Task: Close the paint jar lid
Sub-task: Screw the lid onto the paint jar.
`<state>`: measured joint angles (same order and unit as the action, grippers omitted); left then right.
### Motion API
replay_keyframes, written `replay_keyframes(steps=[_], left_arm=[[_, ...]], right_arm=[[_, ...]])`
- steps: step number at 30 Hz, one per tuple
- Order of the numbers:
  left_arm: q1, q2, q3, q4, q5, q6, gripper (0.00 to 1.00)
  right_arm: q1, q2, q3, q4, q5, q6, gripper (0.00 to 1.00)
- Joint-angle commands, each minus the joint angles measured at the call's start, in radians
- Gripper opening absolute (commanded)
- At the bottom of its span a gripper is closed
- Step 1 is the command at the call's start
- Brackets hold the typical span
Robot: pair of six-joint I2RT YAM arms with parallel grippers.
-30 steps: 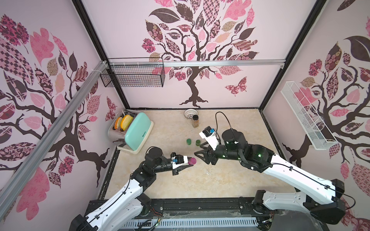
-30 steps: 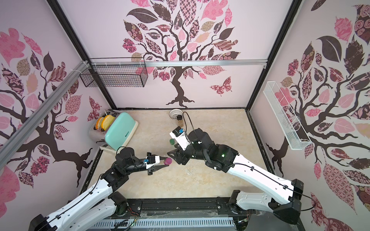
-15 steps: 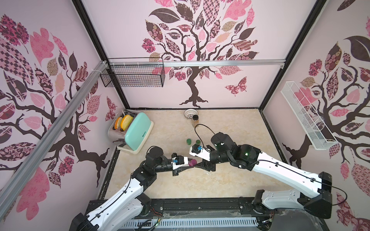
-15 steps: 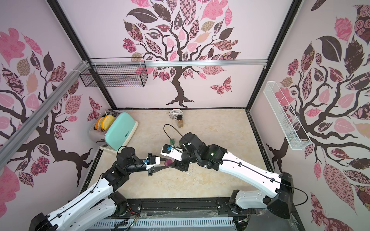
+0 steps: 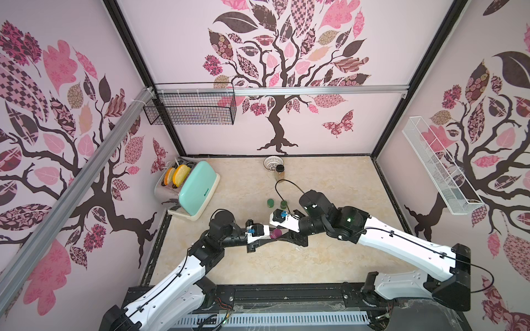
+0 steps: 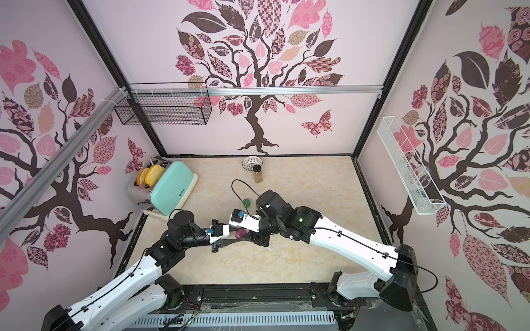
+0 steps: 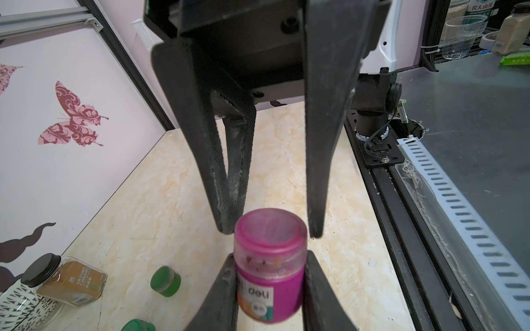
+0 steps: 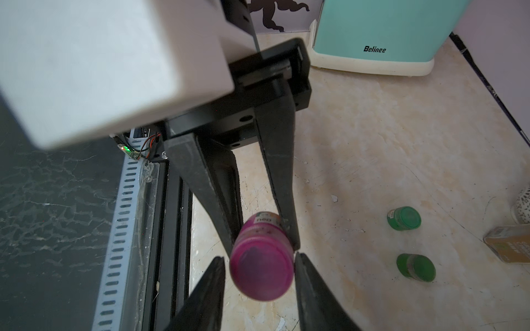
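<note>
While your left arm (image 5: 183,275) and right arm (image 5: 401,243) meet tip to tip above the table (image 5: 315,258), the whole job narrows to the small space between their fingers. Your left gripper (image 7: 269,266) is clamped tight on the labelled body of the magenta paint jar (image 7: 269,286). It holds the jar clear of the table, cap end tilted upward, toward your right gripper. Your right gripper (image 8: 259,258) faces it head-on, jaws partly open and straddling the lid (image 8: 262,272), one finger on each side. A sliver of gap shows beside one finger, and contact on the other side cannot be made out. From the right gripper, the lid lies directly ahead, between its fingertips. The jar's long axis appears to run in line with that gripper's own reach, so the right gripper looks best placed to pinch and twist. The lid sits on the jar, though how tightly cannot be told.
</note>
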<state>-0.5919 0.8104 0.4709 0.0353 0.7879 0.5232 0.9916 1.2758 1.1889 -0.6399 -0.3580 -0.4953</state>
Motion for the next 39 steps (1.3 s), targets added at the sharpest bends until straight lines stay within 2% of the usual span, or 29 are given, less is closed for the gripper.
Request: replay_keyframes(steps=[1, 6, 13, 18, 23, 28, 33, 39], left_arm=[[-0.002, -0.008, 0.030, 0.002, 0.004, 0.004, 0.25], [-0.002, -0.010, 0.029, 0.002, 0.002, 0.004, 0.25], [0.000, -0.014, 0.029, 0.002, 0.000, 0.006, 0.25], [-0.001, -0.015, 0.029, 0.002, -0.004, 0.007, 0.25], [-0.001, -0.019, 0.028, 0.003, -0.008, 0.009, 0.25], [-0.002, -0.022, 0.029, 0.003, -0.010, 0.010, 0.25], [-0.001, -0.024, 0.028, 0.003, -0.013, 0.011, 0.25], [-0.001, -0.027, 0.028, 0.003, -0.013, 0.009, 0.25]], right_arm=[[0.002, 0.001, 0.026, -0.011, -0.019, -0.004, 0.44], [0.003, 0.011, 0.028, -0.011, -0.012, -0.002, 0.34], [0.007, 0.023, 0.034, -0.010, -0.004, 0.021, 0.32], [0.026, 0.034, 0.027, 0.017, 0.037, 0.084, 0.22], [0.048, 0.024, -0.024, 0.117, 0.091, 0.294, 0.12], [0.077, 0.014, -0.070, 0.187, 0.160, 0.604, 0.01], [0.103, 0.041, -0.066, 0.195, 0.197, 0.912, 0.00], [0.116, 0.070, -0.027, 0.150, 0.232, 1.046, 0.00]])
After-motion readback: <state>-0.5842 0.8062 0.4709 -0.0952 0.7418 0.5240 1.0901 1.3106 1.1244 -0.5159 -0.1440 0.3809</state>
